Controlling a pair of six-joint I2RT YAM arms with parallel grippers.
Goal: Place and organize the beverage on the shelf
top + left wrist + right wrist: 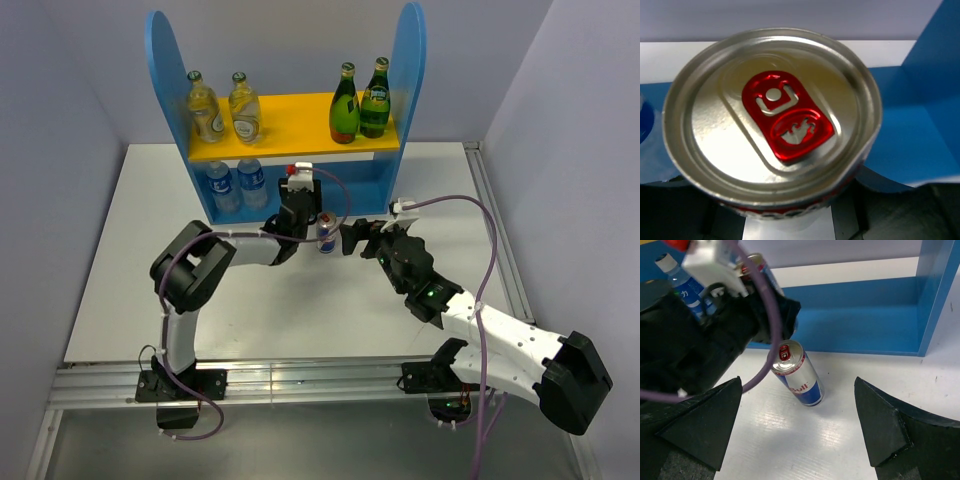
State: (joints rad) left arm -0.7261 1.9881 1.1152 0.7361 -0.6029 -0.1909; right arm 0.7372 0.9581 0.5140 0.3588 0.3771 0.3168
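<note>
White worktop [130,260] carries the shelf [415,60], which already holds four bottles [345,105] on its yellow board and two water bottles [225,185] below (so the job looks well along). Left gripper [298,205] is clamped around one can [772,115] just before the lower level. Right gripper [352,238] gapes wide and empty, facing a second can [797,377] that stands on the worktop and is not yet shelved.

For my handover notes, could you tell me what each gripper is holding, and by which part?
The left gripper grips a can by its sides, below the rim; the right gripper holds nothing.
</note>
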